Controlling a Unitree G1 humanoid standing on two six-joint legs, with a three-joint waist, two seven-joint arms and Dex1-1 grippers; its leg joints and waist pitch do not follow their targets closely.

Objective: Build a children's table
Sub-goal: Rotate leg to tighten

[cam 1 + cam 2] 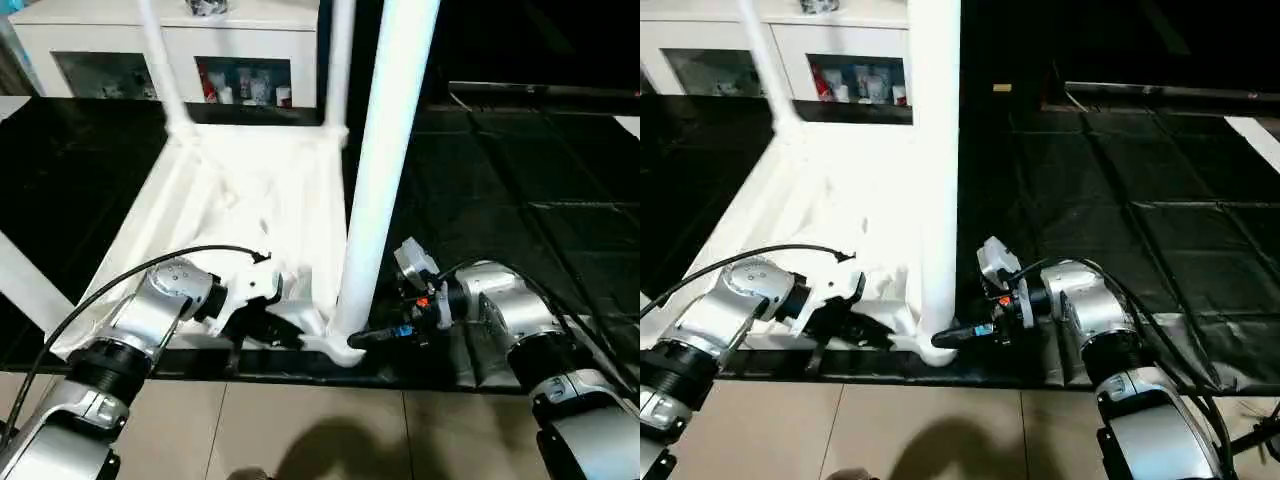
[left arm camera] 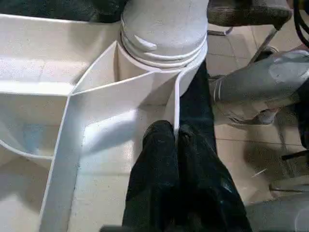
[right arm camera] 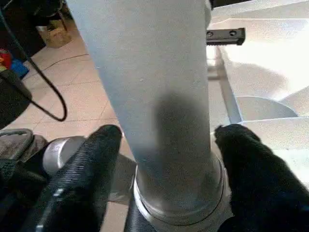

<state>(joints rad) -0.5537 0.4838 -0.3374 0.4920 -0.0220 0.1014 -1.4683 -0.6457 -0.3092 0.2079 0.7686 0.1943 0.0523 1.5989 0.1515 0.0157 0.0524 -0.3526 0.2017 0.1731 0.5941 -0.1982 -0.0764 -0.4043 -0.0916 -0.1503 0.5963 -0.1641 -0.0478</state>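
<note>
The white table top (image 1: 250, 190) lies upside down on a black mat, ribbed side up. Two legs (image 1: 160, 60) (image 1: 338, 60) stand in its far corner sockets, and another leg (image 1: 25, 280) rises at the near left. A fourth leg (image 1: 385, 150) stands upright in the near right socket (image 2: 164, 53). My right gripper (image 1: 375, 338) is shut on this leg just above the socket, one finger (image 3: 87, 164) on each side. My left gripper (image 2: 176, 133) is shut on the top's thin rim wall (image 2: 176, 96) right beside that corner.
A white cabinet (image 1: 170, 40) with glass doors stands behind the table top. The black mat (image 1: 520, 200) stretches away to the right. Beige floor tiles (image 1: 300, 430) run along the near edge, under my forearms.
</note>
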